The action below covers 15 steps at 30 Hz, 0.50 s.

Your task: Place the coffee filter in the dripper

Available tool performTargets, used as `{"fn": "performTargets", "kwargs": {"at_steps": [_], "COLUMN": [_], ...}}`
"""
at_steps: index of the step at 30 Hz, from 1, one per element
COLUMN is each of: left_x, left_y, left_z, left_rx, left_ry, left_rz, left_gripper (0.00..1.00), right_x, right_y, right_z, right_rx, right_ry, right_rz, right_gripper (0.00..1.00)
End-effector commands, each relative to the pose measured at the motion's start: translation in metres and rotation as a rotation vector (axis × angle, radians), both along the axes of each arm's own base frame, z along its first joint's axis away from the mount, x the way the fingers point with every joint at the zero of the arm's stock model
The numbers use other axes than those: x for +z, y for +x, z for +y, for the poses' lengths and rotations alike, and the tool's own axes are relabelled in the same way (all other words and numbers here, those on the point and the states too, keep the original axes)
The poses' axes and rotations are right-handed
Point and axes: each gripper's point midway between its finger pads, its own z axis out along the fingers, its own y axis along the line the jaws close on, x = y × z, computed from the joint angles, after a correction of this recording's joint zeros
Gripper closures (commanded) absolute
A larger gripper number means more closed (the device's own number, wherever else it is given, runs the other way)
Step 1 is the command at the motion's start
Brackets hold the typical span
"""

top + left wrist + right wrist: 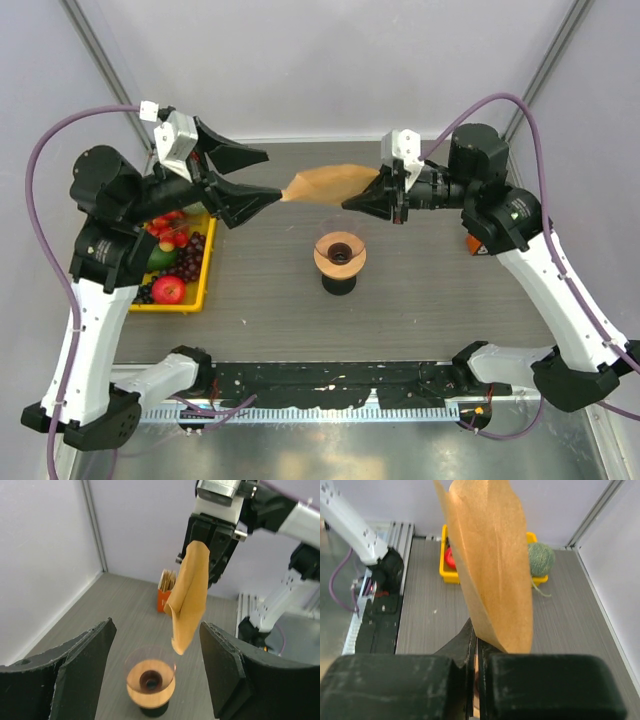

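The tan paper coffee filter [325, 184] is held in the air above and behind the dripper [340, 254], an orange-brown funnel on a dark base. My right gripper [366, 198] is shut on the filter's right end; the filter [492, 565] rises from the closed fingers [465, 647] in the right wrist view. My left gripper [268, 176] is open, and the filter's free end is just at the tip of its front finger. In the left wrist view the filter [190, 600] hangs beyond the two fingers without touching them, above the dripper [150, 680].
A yellow tray [203, 285] of fruit sits at the left, also seen in the right wrist view [445, 572] next to a green netted melon [540, 558]. A small orange box [164, 596] with sticks stands at the right, behind the right arm.
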Motion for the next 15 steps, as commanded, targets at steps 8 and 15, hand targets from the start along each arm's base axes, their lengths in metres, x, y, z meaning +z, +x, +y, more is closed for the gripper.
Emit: {"fn": "performTargets", "kwargs": {"at_steps": [8, 15], "left_x": [-0.05, -0.058], "left_y": [-0.008, -0.005], "left_z": [-0.009, -0.023], "left_rx": [-0.077, -0.071], "left_ry": [0.403, 0.43], "left_rz": [-0.144, -0.199], "left_gripper": [0.28, 0.35], "right_x": [-0.042, -0.042], "right_y": [-0.018, -0.023], "right_z": [-0.014, -0.011], "right_rx": [0.127, 0.136], "right_ry": [-0.296, -0.317], "right_rz": [-0.083, -0.09], "right_gripper": [0.95, 0.95]}}
